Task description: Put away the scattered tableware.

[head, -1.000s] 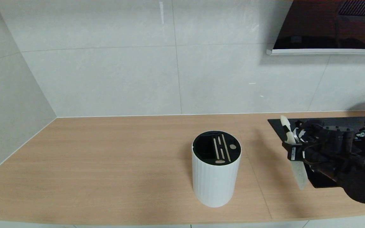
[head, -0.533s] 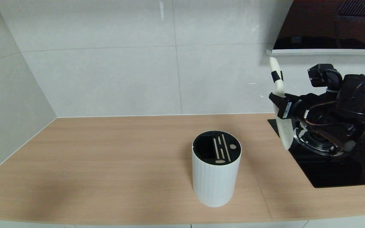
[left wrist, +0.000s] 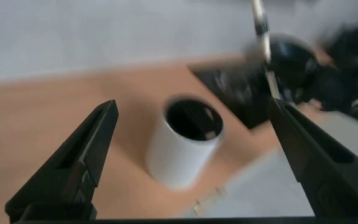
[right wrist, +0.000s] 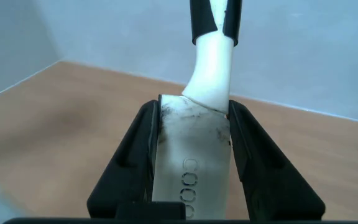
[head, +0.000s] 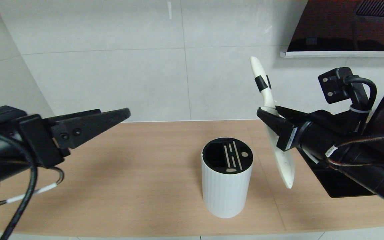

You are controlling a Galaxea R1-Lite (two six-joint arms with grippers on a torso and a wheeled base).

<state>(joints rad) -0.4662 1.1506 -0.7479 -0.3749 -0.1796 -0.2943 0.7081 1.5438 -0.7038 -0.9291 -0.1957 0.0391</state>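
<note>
A white knife [head: 283, 163] with a black band on its handle hangs nearly upright, blade down, just right of a white cylindrical holder [head: 227, 180] whose black top has slots. My right gripper [head: 272, 123] is shut on the knife where blade meets handle; in the right wrist view the knife [right wrist: 194, 155] sits clamped in that gripper [right wrist: 193, 118]. My left gripper [head: 115, 115] hovers open above the counter, left of the holder. In the left wrist view the holder [left wrist: 182, 143] stands beyond my open left gripper [left wrist: 191, 104], with the knife [left wrist: 263, 37] blurred farther off.
A wooden counter [head: 128, 186] runs along a tiled wall, with a corner wall at the left. A black cooktop [head: 338, 186] lies at the right under my right arm, and a dark range hood [head: 345, 30] hangs above it.
My right arm has lifted the knife from beside the cooktop and carried it left toward the holder. My left arm has come into view from the left.
</note>
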